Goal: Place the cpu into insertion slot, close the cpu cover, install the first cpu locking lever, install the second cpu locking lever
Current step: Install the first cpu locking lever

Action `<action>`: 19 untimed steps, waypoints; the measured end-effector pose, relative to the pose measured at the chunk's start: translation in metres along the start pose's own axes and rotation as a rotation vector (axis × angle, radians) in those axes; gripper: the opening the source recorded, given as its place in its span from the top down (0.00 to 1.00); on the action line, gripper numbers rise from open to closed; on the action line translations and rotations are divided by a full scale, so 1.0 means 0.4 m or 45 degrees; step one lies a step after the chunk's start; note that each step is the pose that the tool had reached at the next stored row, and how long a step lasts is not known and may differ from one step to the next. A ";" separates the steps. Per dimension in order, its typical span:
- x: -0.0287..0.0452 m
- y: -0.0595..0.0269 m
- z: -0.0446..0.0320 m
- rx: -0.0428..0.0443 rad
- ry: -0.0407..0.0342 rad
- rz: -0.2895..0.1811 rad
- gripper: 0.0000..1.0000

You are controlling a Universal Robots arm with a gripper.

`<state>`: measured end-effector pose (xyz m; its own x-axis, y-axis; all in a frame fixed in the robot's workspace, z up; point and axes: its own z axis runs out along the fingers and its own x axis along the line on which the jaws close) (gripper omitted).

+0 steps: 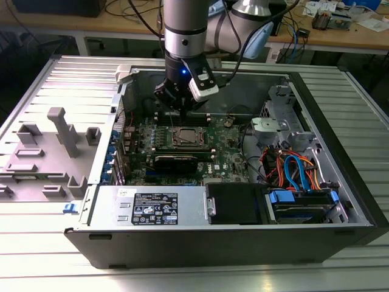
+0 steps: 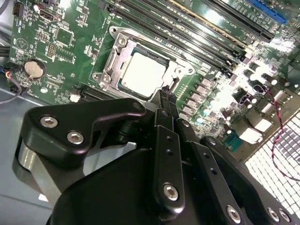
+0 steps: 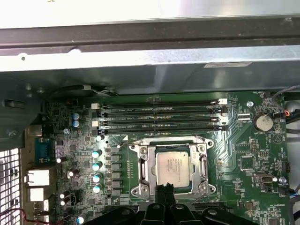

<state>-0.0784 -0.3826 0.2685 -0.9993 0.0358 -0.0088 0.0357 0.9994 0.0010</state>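
Note:
The cpu (image 2: 143, 74) lies flat in the insertion slot (image 3: 135, 191) on the green board, dull silver top up; it is also seen in the first wrist view (image 3: 172, 168) and the exterior view (image 1: 185, 137). The cpu cover (image 2: 112, 63), a thin silver frame, lies down around the chip, which shows through its cut-out. My gripper (image 2: 165, 96) hangs just above one edge of the socket with its slim black fingers (image 3: 159, 190) pressed together. The exterior view shows the gripper (image 1: 181, 111) low inside the open computer case. The locking levers can be seen along the socket's sides.
Long black memory slots (image 3: 159, 115) run beside the socket, with the case wall (image 3: 150, 70) behind them. A coin battery (image 2: 34, 69) sits on the board. A drive cage with coloured cables (image 1: 298, 170) is at the exterior view's right, a grey fixture (image 1: 58, 137) outside at its left.

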 end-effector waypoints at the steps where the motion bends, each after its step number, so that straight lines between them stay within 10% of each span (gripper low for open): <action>1: 0.005 0.000 0.000 0.000 0.0000 -0.001 0.89; 19: 0.101 -0.003 -0.001 -0.006 -0.0004 -0.046 0.89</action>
<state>-0.1188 -0.3826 0.2684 -1.0000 -0.0003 -0.0092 -0.0004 1.0000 0.0056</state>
